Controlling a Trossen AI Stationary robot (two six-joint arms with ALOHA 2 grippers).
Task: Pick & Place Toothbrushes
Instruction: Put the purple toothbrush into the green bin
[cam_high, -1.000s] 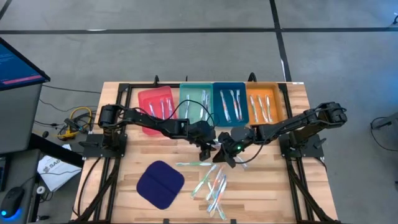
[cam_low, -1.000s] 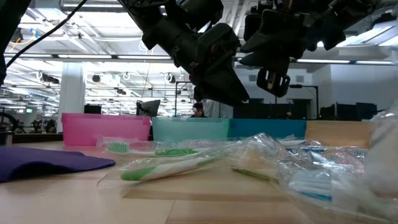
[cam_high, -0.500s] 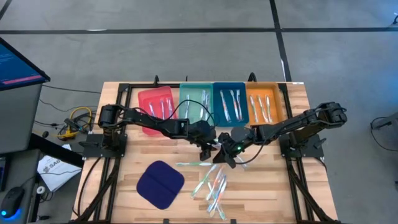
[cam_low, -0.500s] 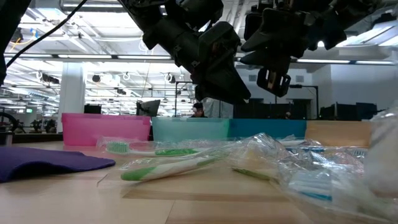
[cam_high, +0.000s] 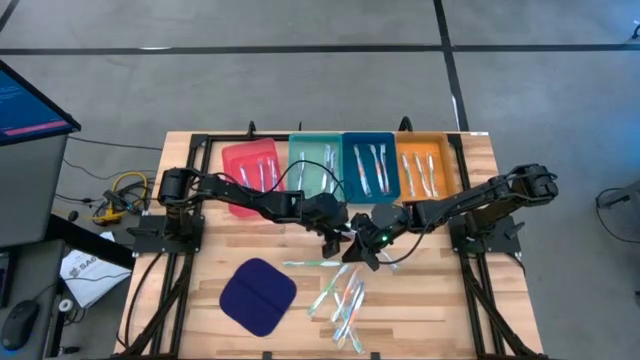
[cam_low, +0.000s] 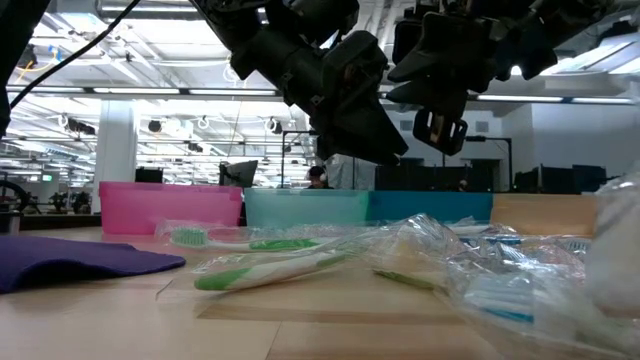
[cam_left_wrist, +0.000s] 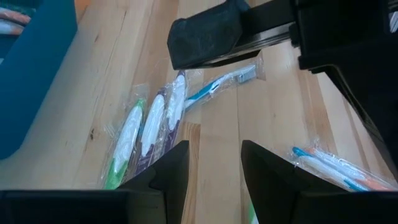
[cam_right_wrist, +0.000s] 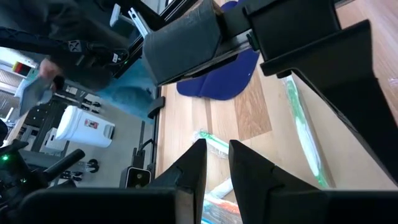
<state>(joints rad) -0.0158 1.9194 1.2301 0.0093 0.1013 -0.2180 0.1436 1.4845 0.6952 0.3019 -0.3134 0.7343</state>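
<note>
Left claw (cam_high: 330, 240) hovering mid-tabletop (cam_high: 470, 290), fingers (cam_left_wrist: 168, 171) partly apart, empty; right claw (cam_high: 362, 250) just beside it, fingers (cam_right_wrist: 189, 168) narrow, nothing btwn. Wrapped toothbrushes (cam_high: 340, 295) loose on wood below both; others already in red, teal, blue, orange trays (cam_high: 345, 165) at back

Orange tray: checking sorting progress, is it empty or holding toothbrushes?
Holding toothbrushes: the orange tray has several toothbrushes lying inside it.
</note>
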